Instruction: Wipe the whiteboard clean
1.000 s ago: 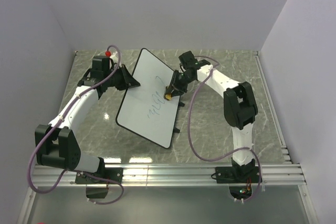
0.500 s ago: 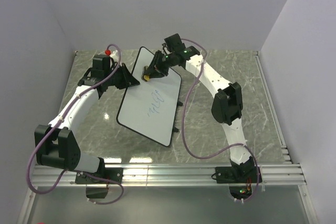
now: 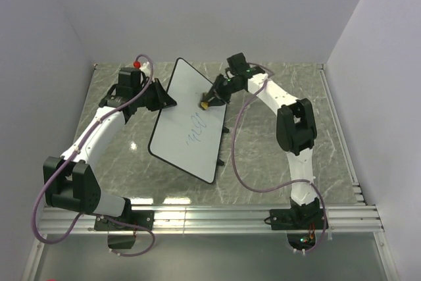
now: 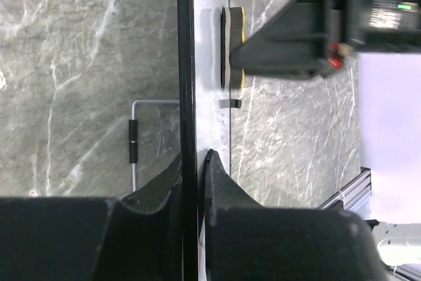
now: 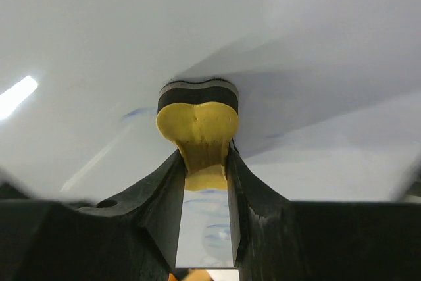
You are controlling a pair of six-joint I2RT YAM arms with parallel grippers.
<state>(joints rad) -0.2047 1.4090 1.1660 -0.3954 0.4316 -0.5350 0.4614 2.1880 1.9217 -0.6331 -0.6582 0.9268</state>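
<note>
The left fingers (image 4: 158,185) are clenched on the black rim of the whiteboard (image 3: 187,123), one on each face, holding it tilted over the bench (image 3: 332,123). The right fingers (image 5: 164,192) grasp a yellow eraser (image 5: 197,126) by its narrow waist. Its dark pad, just past their tips, presses on the white face. Blue scribbles (image 3: 195,128) lie just beside it.

The tilted whiteboard (image 3: 187,146) bars the middle; bare table (image 3: 335,136) lies far right.
</note>
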